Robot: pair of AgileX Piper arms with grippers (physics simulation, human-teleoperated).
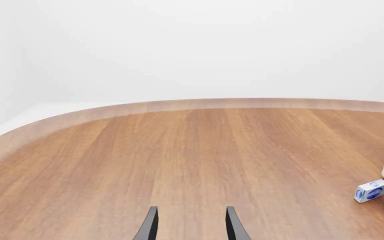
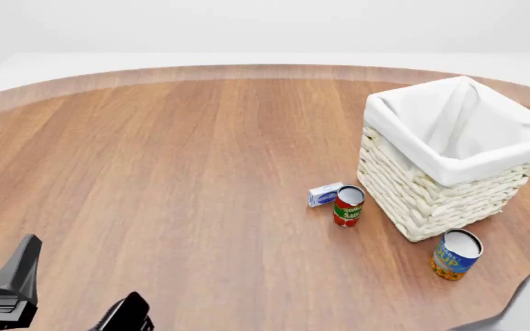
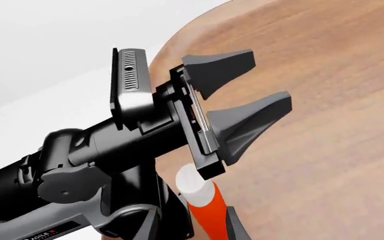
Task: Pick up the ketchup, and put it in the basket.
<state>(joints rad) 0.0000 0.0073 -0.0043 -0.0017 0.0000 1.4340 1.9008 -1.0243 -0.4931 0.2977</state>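
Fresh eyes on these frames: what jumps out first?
The big cream wicker basket with white lining dominates the front view's right side, with a red can and small blue-white box just left of it and a blue-orange can nearer the camera. In the right wrist view, the ketchup sits between the right gripper's fingers, with the open left gripper looming above.

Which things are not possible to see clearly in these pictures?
- Ketchup: right wrist view, body cut off by the bottom edge; absent from front view.
- Right gripper: right wrist view, left arm covers one finger; grip unclear.
- Basket: front view, floor hidden by cloth.
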